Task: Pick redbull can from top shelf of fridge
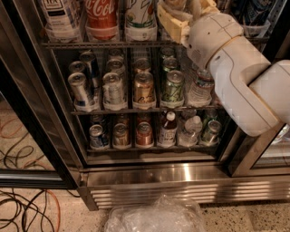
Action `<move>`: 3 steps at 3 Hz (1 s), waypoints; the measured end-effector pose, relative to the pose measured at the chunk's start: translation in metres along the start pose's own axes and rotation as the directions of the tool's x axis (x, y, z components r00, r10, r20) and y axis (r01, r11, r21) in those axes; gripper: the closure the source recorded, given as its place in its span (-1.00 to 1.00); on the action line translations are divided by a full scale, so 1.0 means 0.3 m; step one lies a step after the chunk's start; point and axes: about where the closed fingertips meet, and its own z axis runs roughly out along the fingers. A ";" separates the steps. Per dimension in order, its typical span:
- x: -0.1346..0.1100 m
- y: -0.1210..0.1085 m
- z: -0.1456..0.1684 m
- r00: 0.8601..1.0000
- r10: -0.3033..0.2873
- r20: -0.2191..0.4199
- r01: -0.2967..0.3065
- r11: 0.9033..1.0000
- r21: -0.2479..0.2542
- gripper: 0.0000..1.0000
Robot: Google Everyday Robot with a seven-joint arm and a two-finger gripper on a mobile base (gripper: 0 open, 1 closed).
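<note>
The fridge (181, 176) stands open in front of me, with wire racks of cans and bottles. My gripper (181, 16), yellowish at the end of the white arm (235, 68), reaches into the top shelf (104, 44) at its right part, to the right of a white-green can (140, 16). The gripper hides whatever stands in that lane, so I see no redbull can on the top shelf. Slim silver-and-blue cans (80, 89) stand at the left of the rack below. Dark blue items (251, 13) show at the top right, unclear.
A Coca-Cola can (102, 16) and a white can (59, 16) stand on the top shelf's left. Gold, green and silver cans and water bottles (199, 86) fill the lower racks. The black door frame (31, 118) is on the left. A plastic bag (154, 217) and cables (22, 213) lie on the floor.
</note>
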 end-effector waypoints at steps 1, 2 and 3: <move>-0.003 0.039 -0.038 1.000 0.001 -0.012 -0.001 1.000 -0.025 1.00; 0.008 0.084 -0.078 1.000 0.007 -0.030 -0.008 0.999 -0.052 1.00; 0.023 0.125 -0.108 0.999 0.005 -0.048 -0.009 0.996 -0.084 1.00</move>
